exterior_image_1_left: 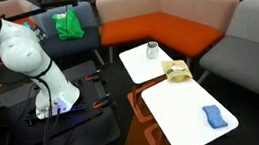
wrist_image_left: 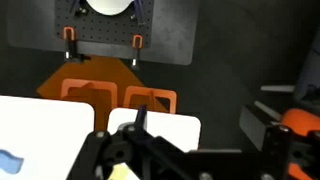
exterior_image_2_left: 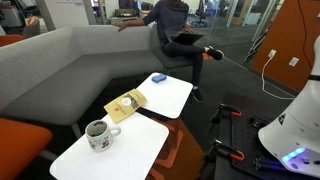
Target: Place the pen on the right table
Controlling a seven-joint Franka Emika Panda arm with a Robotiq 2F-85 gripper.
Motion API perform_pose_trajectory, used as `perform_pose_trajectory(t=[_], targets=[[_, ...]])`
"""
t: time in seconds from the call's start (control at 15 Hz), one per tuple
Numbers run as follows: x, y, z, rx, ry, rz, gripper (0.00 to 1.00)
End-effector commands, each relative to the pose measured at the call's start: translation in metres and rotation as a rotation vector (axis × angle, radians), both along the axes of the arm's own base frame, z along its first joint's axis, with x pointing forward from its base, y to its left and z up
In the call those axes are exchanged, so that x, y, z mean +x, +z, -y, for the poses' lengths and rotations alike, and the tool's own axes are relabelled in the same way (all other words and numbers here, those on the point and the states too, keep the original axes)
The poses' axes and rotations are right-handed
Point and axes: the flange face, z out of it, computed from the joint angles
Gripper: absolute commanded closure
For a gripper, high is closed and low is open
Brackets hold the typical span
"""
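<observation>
Pen (wrist_image_left: 139, 116): not held by the claw in the wrist view; it lies on neither desk.
Claw (wrist_image_left: 137, 136): fingers wide open, as far as the dim wrist view allows; it hangs above the desk edges nearest the robot base (wrist_image_left: 105, 6).
Right desk (exterior_image_1_left: 179, 106): longer white top with a blue cloth (exterior_image_1_left: 214, 117) near one end; the rest is bare.
Smaller desk (exterior_image_1_left: 141, 66): carries a cup (exterior_image_1_left: 152, 49); a yellow packet (exterior_image_1_left: 178, 71) lies where the two desks meet.
Risk, wrong desk: the tops stand close together, so a release near the packet could land on the smaller one.
Risk, roll-off: a round pen let go from height may bounce or roll over the rounded edge to the floor.
Risk, slip: so thin a pen could tilt in the grip during travel.
Hidden: the claw and pen fall outside both exterior views. The fingertips are dark and blurred.
</observation>
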Motion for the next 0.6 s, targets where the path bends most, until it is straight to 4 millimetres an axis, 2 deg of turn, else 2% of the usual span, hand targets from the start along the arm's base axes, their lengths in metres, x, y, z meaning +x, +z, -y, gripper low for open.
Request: perform_pose_trajectory(t=[0.0,0.13,0.27,0.4,0.53], targets=[[0.0,0.001,0.0,0.0,0.0,-0.001,0.0],[0.0,0.001,0.0,0.0,0.0,-0.001,0.0],[0.014,-0.003,0.002,-0.011,-0.033,-0.007,0.0],[0.039,-0.01,0.006,-0.005,-0.087,0.001,0.0],[0.077,-0.026,0.01,0.028,-0.174,0.046,0.0]])
